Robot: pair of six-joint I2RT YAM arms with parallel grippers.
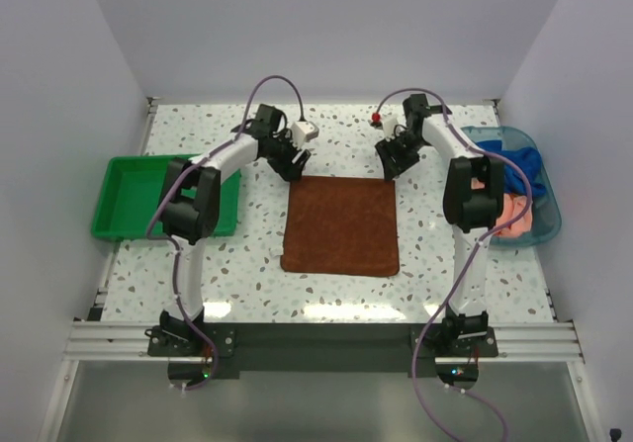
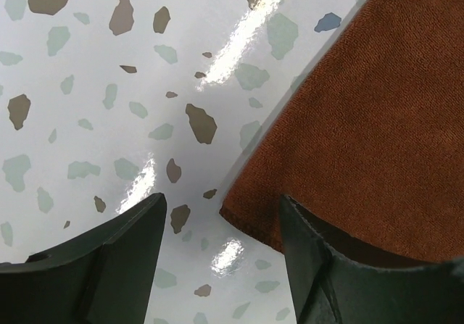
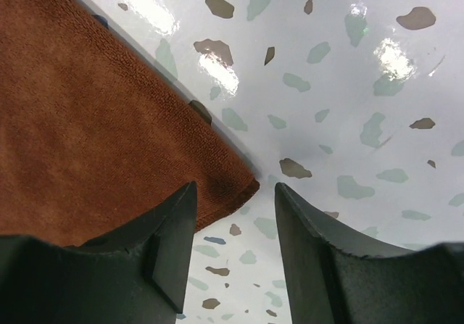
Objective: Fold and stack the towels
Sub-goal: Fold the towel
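A rust-brown towel [image 1: 341,226] lies spread flat in the middle of the speckled desk [image 1: 198,284], one layer and roughly square, with its near edge towards the arm bases. The left end effector [image 1: 287,160] sits low at the towel's far left corner. In the left wrist view its two dark fingers [image 2: 94,266] stand apart with that corner between them, one finger over bare desk and the other over the cloth. The right end effector [image 1: 389,158] is at the far right corner in mirror fashion. Its fingers [image 3: 341,266] are likewise parted, the corner tip lying in the gap between them (whether either fingertip actually touches the cloth cannot be told). Neither end effector is clamped on anything. A green tray [image 1: 124,197] rests at the left edge of the desk, partly behind the left arm. At the right edge is a clear blue tub [image 1: 547,226] holding crumpled cloths: a royal blue towel [image 1: 521,155] at its far end and a pink towel [image 1: 516,211] nearer, both partly hidden by the right arm.
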